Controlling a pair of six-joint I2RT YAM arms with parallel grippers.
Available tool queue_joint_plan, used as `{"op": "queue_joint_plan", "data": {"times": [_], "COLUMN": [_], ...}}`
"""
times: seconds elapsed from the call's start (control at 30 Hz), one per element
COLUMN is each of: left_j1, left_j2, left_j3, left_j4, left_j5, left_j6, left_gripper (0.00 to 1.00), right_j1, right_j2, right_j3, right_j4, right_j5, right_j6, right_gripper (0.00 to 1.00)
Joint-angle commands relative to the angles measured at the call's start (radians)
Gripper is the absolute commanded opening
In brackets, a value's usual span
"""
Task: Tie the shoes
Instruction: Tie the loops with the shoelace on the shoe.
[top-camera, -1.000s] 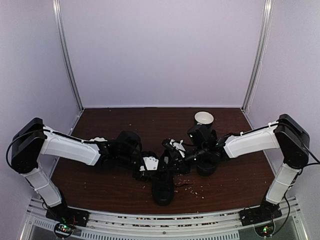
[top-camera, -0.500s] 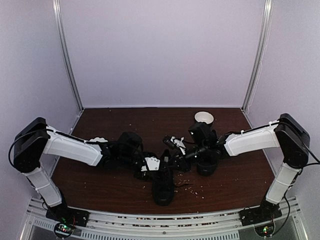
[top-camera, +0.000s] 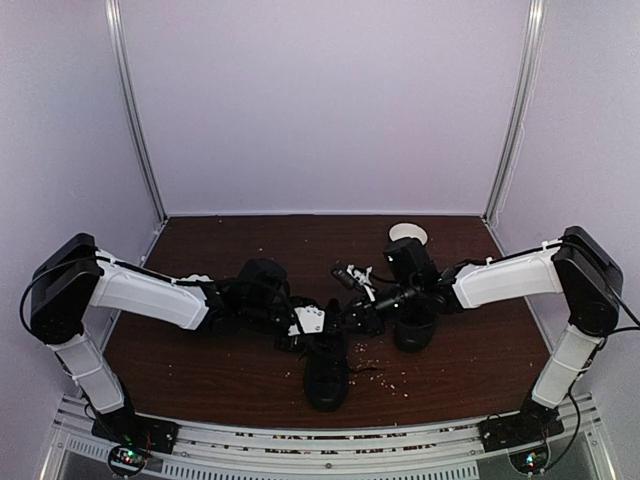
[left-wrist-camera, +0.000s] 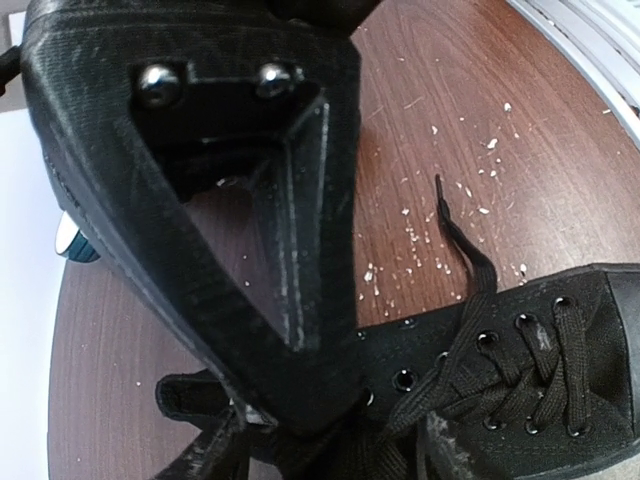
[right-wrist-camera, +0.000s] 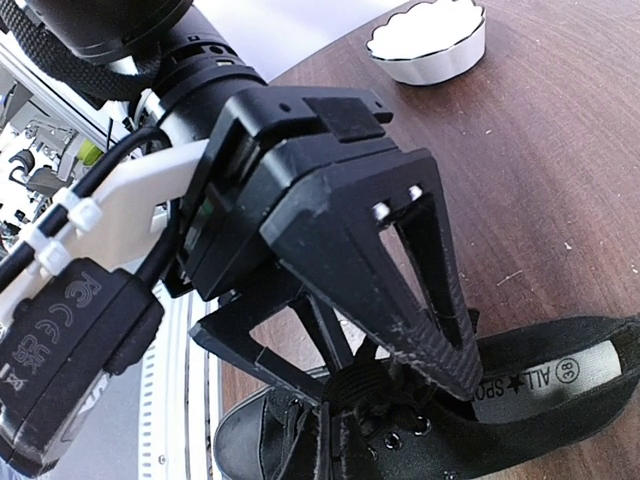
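Sitting at the shoe's (right-wrist-camera: 520, 452) laces (left-wrist-camera: 508, 386), right hand (right-wrist-camera: 347, 390) (pinched closed)

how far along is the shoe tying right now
Done: nothing; no bow shows, and a lace end lies loose on the table beside the near shoe. In hand: left gripper open at that shoe's lace tangle, right gripper shut just beyond it, hold unclear. Remaining: knot this one, then the second shoe under the right arm.
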Motion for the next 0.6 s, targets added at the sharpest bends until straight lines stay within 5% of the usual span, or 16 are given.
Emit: {"op": "queue_joint_plan", "data": {"times": [0.0, 0.37, 0.57], "left_j1": [-0.004, 0.006, 0.026], "left_j2": [0.020, 0.004, -0.011], "left_j3": [0.033, 0.022, 0.009], "left_j4": [0.047, 0.079, 0.101], "left_j5": [0.011, 0.033, 0.063], "left_j6": [-0.020, -0.096, -0.144], "left_gripper": [0.55, 0.17, 0.13], "right_j1": [-0.002, -0.004, -0.006], "right_j2": [-0.012, -0.010, -0.014], "right_j3": [0.011, 0.020, 0.027], "right_j4": [-0.012, -0.091, -0.172], "right_j5": [-0.034, -0.048, -0.029], "right_j6": [-0.013, -0.065, -0.122], "right_gripper": [0.00, 0.00, 0.00]}}
